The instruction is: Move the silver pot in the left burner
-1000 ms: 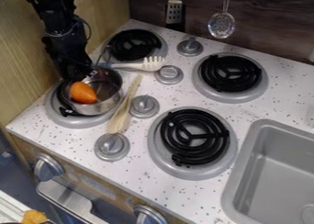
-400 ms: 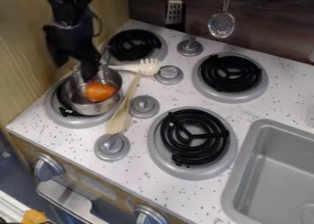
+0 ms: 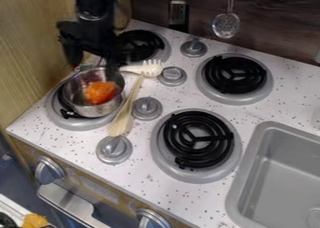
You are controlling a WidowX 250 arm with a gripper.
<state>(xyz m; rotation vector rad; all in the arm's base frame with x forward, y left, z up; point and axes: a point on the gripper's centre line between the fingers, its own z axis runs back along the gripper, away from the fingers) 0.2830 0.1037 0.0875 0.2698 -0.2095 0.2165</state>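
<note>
Countertop (image 3: 206, 199), flat, white and dark-speckled, beneath the claw (image 3: 113, 75). Well apart from the claw, a smooth grey sink (image 3: 245, 175) with rounded corners. Nearer, lower left of the claw, a round grey burner (image 3: 75, 124) with black coils, bearing the silver pot (image 3: 94, 111), shiny, metallic, curved-walled, rim close by the claw. Below the claw, a slender wooden utensil (image 3: 121, 123). Inside the pot, a rounded orange thing (image 3: 100, 92). Cannot tell the claw apart from together.

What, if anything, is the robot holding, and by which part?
Can't tell: the pincer is at the rim of the silver pot, but any grip is unclear.
</note>
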